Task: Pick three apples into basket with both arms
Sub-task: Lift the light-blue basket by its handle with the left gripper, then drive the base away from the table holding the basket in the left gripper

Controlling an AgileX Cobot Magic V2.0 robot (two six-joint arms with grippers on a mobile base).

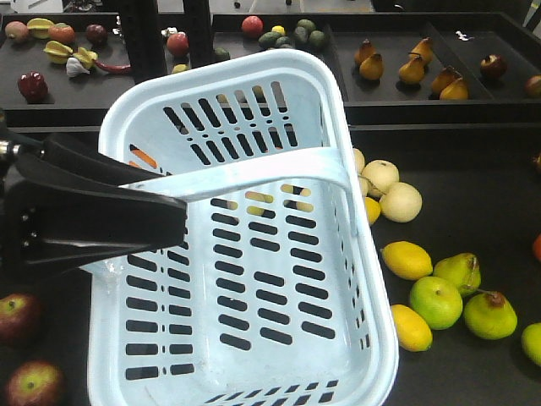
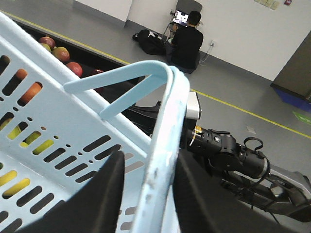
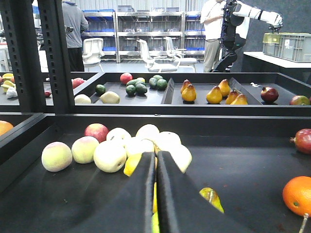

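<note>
The left gripper (image 1: pixel 173 222) reaches in from the left and is clamped on the handle of the pale blue basket (image 1: pixel 279 76). In the left wrist view its two black fingers (image 2: pixel 102 194) sit on either side of the handle, with the handle pinched between them. The basket fills the middle of the front view, and its broad handle (image 1: pixel 254 173) lies across the opening from left to right. Two dark red apples (image 1: pixel 17 315) lie on the black table (image 1: pixel 473 372) at the near left, outside the basket and close to its left wall, one nearer than the other; a third cannot be seen. To the right of the basket lie lemons (image 1: pixel 406 259) and green pears (image 1: pixel 439 302), with pale round fruit (image 1: pixel 397 201) a little farther back. The right gripper (image 3: pixel 156 194) hangs low over the table, its jaws drawn almost together with nothing between them. Just beyond it the pale round fruit is heaped, and an orange (image 3: pixel 297 195) lies at the near right.
</note>
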